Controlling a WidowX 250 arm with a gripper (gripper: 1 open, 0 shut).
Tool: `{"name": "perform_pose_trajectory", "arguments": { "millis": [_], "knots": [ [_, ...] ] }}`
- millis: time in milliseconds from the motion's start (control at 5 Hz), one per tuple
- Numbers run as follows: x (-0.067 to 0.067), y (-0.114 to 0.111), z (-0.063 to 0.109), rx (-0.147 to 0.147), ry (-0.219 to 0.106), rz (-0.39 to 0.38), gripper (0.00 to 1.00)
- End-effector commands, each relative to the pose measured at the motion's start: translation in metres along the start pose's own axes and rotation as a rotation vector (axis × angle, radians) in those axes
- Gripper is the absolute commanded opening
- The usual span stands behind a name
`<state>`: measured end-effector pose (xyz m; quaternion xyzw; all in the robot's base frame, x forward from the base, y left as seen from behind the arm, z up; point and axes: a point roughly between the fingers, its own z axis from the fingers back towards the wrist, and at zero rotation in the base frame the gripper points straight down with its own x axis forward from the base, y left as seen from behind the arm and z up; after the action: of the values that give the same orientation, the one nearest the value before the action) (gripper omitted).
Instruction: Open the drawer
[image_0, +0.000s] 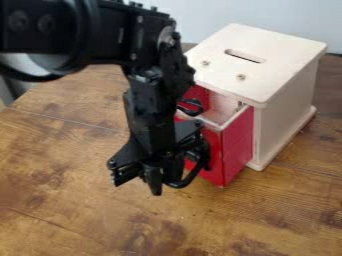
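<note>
One black robot arm (140, 70) occupies the left and centre of the view, reaching in from the upper left and hanging its black gripper (154, 178) straight down over a worn brown wooden table (60, 215). We locate the task's thing, the small bright-red box-shaped drawer (225, 140), just right of the gripper and partly drawn out of the near-left face of a pale wooden cube casing (274, 85). That casing stands on the table at the upper right, with a narrow slot (243, 53) cut in its top panel. We see the drawer's red side wall facing the camera and its pale upper rim running from the casing toward the arm. The drawer's red front panel is largely hidden behind the arm's lower links. A black wire loop handle (191, 172) curves out at the drawer's near-left end, directly beside the gripper's fingers (131, 172). We read the fingers as set close together with only a narrow gap, but dark fingers against dark wire prevent a firm reading, so we cannot tell whether the loop is pinched between them or merely lies against them. The fingertips stand slightly above the table surface. Behind the casing, a plain light wall (287, 20) closes the far side of the scene.
</note>
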<state>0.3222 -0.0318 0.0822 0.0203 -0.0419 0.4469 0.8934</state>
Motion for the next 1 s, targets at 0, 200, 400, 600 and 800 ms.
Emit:
{"name": "perform_pose_trajectory", "arguments": {
  "millis": [0, 200, 400, 600, 800],
  "knots": [
    [-0.026, -0.012, 0.032, -0.079, -0.021, -0.214, 0.0],
    [-0.028, -0.016, 0.036, -0.085, -0.026, -0.232, 0.0],
    [-0.022, -0.016, 0.027, -0.08, -0.034, -0.182, 0.0],
    [-0.015, -0.015, 0.018, -0.071, -0.043, -0.13, 0.0],
    [-0.008, -0.014, 0.009, -0.051, -0.05, -0.082, 0.0]
  ]
}}
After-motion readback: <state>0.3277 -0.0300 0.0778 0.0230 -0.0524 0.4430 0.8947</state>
